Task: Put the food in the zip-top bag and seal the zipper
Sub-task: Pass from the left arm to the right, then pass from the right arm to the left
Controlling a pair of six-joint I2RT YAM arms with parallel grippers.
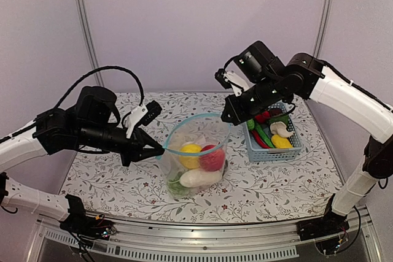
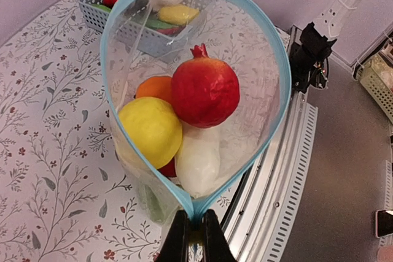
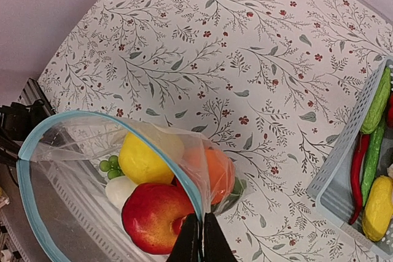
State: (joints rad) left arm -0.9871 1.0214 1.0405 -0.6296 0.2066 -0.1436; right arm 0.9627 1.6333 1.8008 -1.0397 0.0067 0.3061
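The clear zip-top bag (image 1: pixel 195 151) hangs open between my two grippers, its light blue zipper (image 1: pixel 196 116) forming a wide loop. My left gripper (image 1: pixel 161 150) is shut on the zipper's left end, seen in the left wrist view (image 2: pixel 195 228). My right gripper (image 1: pixel 226 118) is shut on the zipper's right end, seen in the right wrist view (image 3: pixel 201 237). Inside the bag lie a yellow lemon (image 2: pixel 149 129), a red fruit (image 2: pixel 204 92), an orange (image 2: pixel 153 87), a white radish (image 2: pixel 199 161) and green grapes (image 3: pixel 110 167).
A light blue mesh basket (image 1: pixel 273 150) stands right of the bag with a red chilli, green pods, a yellow piece and a white piece in it. The table's metal front rail (image 1: pixel 202 237) runs along the near edge.
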